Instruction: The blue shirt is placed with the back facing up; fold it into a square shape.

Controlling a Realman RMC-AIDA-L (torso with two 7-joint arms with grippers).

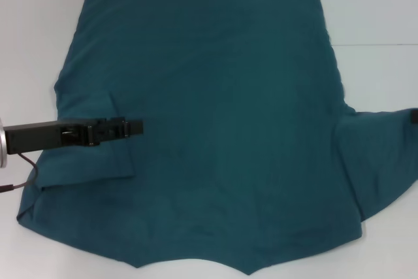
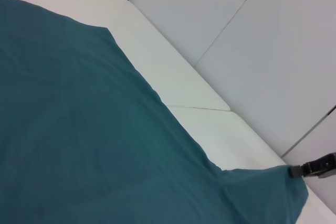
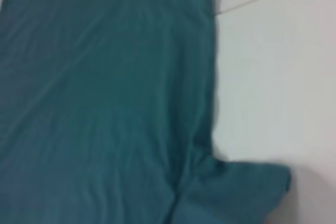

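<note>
Blue shirt (image 1: 222, 115) lies flat on white table (image 1: 379, 11), plain side up. Left gripper (image 1: 134, 129) hovers over folded-in left sleeve; can't tell if clenched. Right gripper (image 2: 315, 167) pinches right sleeve tip, ready to fold inward.

Your head camera looks steeply down on the whole blue shirt (image 1: 215, 122) on the table (image 1: 385, 17). Your left wrist camera looks low across it toward the far table edge. Your right wrist camera sits closer overhead. All share the shirt's right sleeve.
</note>
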